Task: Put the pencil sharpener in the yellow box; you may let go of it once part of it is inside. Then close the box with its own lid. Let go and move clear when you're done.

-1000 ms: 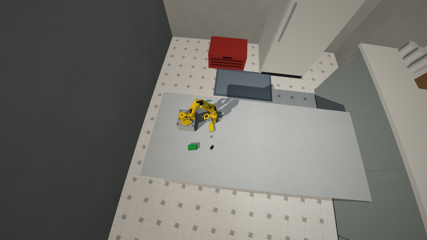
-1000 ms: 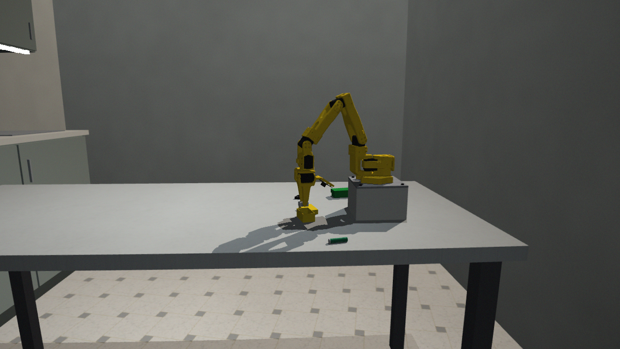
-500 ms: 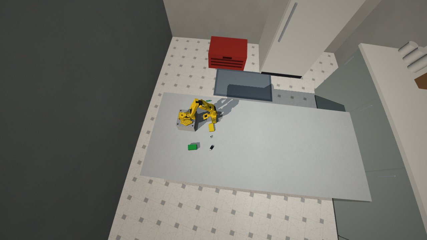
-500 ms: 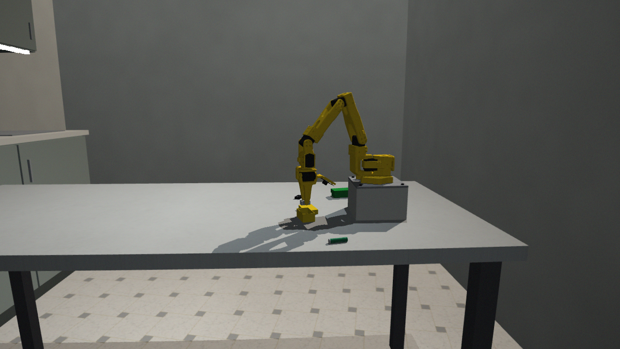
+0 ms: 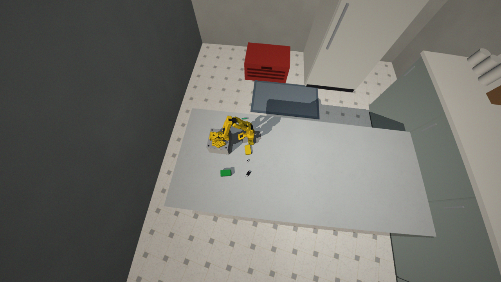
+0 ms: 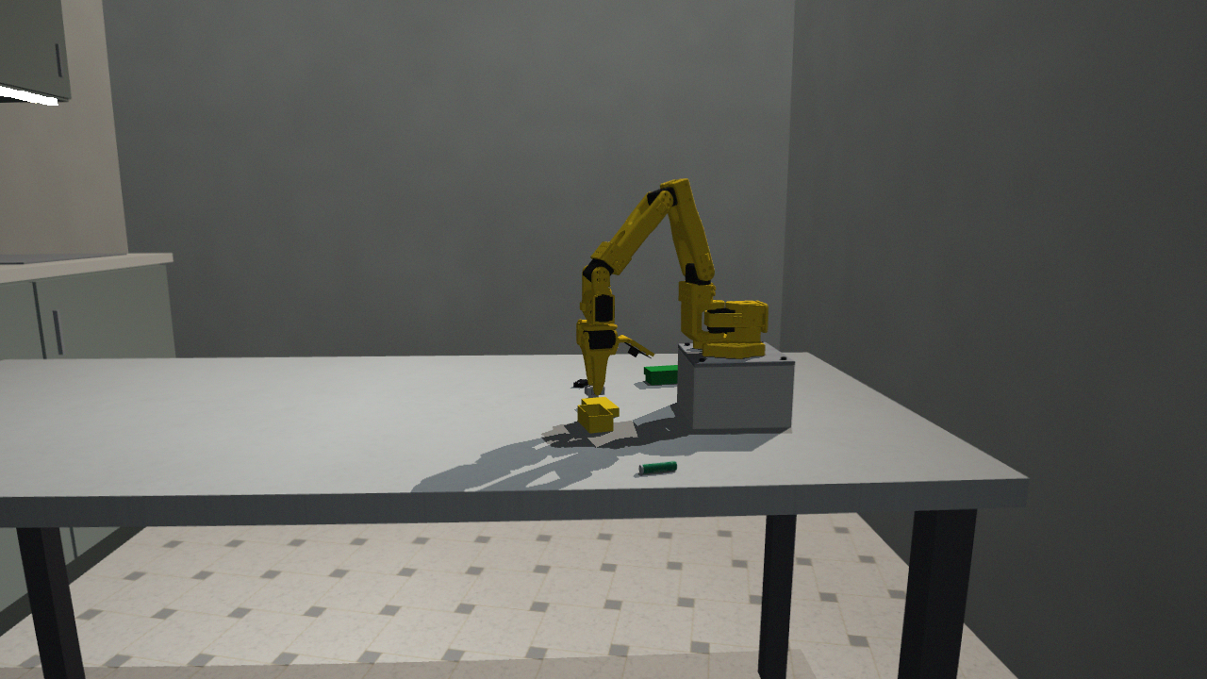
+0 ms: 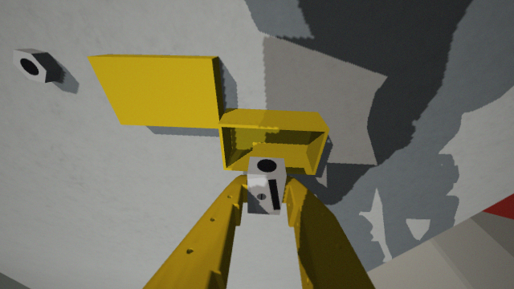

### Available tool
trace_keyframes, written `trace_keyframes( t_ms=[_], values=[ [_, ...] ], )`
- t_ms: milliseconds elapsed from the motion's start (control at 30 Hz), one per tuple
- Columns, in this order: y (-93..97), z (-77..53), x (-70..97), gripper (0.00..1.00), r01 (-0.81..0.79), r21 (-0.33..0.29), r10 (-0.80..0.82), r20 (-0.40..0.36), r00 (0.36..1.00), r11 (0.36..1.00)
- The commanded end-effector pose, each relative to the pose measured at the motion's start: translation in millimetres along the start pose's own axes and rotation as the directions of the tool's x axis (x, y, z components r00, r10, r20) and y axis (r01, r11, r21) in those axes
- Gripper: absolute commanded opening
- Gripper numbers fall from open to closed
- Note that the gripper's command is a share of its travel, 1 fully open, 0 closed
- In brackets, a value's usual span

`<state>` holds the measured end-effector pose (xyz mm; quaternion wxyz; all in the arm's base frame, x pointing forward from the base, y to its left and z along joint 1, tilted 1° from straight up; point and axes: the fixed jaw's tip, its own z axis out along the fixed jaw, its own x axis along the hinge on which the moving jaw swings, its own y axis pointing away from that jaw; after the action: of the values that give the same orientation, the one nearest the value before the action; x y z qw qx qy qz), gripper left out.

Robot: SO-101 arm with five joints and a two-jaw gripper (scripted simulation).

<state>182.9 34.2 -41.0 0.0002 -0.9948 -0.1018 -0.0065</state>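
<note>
In the wrist view my gripper (image 7: 266, 189) is shut on the white pencil sharpener (image 7: 266, 185), a small block with a black hole and slot. It hangs above the near rim of the open yellow box (image 7: 273, 141). The box's lid (image 7: 158, 89) lies flat to the left, a separate piece at the box's corner. In the exterior view the gripper (image 6: 595, 387) points straight down just over the box (image 6: 597, 414). In the top view the box (image 5: 248, 149) sits by the arm's base.
A white hex nut (image 7: 34, 66) lies on the table to the far left. A green block (image 5: 225, 172), a small black item (image 5: 248, 172) and a green cylinder (image 6: 657, 467) lie on the table. The grey base block (image 6: 734, 392) stands beside the box.
</note>
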Motion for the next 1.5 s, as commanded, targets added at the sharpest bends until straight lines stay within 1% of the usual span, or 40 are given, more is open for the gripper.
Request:
trace_keyframes(
  t_ms=[0,433,933,1467],
  values=[
    [1.4,-1.9,-1.9,0.06,0.0,0.001,0.0,0.002,1.0,1.0],
    [1.4,1.0,-1.8,0.06,0.0,0.001,0.0,0.002,1.0,1.0],
    [1.4,9.1,-1.8,0.06,0.0,0.001,0.0,0.002,1.0,1.0],
    [1.4,12.0,-1.9,0.06,0.0,0.001,0.0,0.002,1.0,1.0]
  ],
)
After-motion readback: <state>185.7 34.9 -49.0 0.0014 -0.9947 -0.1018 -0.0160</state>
